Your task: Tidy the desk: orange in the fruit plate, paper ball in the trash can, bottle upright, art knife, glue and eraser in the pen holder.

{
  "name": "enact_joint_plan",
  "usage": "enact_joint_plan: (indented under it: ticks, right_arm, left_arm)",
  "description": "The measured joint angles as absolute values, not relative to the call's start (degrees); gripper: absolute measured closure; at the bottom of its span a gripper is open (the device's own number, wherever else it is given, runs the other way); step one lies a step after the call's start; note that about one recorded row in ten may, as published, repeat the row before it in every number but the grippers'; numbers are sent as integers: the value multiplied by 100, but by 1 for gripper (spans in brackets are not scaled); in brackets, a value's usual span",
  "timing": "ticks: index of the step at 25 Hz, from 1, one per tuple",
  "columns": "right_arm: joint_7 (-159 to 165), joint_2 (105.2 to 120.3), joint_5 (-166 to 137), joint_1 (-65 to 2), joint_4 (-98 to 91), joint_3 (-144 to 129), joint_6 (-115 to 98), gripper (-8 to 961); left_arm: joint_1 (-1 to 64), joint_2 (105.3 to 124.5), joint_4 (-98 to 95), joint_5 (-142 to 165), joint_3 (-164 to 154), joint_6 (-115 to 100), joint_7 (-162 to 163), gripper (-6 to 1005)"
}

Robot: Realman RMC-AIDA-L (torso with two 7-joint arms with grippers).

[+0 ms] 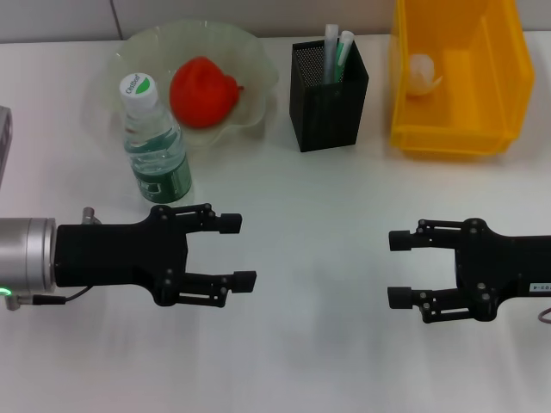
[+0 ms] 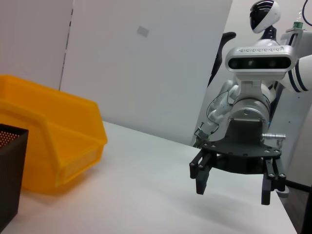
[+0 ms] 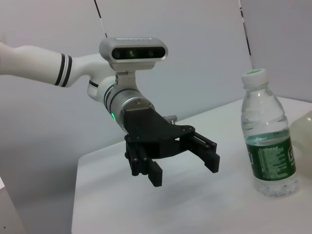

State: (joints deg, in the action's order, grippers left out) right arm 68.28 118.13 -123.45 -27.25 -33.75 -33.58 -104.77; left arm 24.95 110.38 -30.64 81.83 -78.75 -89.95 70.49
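While both end effectors hang spread and empty, the upright bottle (image 1: 156, 142) just beyond the left end effector (image 1: 238, 251) looks light, slick; grip its labelled waist.

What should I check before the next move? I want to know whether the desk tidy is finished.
1. Orange in fruit plate: ok.
2. Paper ball in yellow trash can: ok.
3. Bottle upright beside the plate: ok.
4. Pen holder contents: two pen-like items stick out; art knife, glue, eraser each inside: cannot tell.
5. Left claw open, holding nothing, above the table: ok.
6. Right claw open, holding nothing: ok.
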Motion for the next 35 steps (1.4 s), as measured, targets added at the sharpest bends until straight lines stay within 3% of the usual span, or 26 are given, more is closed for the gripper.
enact_joint_plan:
  ticks: [35]
  right_arm:
    - [6855,11791,-12330,-2873,-3375,-3357,-10471,166]
  left_arm:
    - [2478,11009,-3057,8182,-7742,-9118,7049,157]
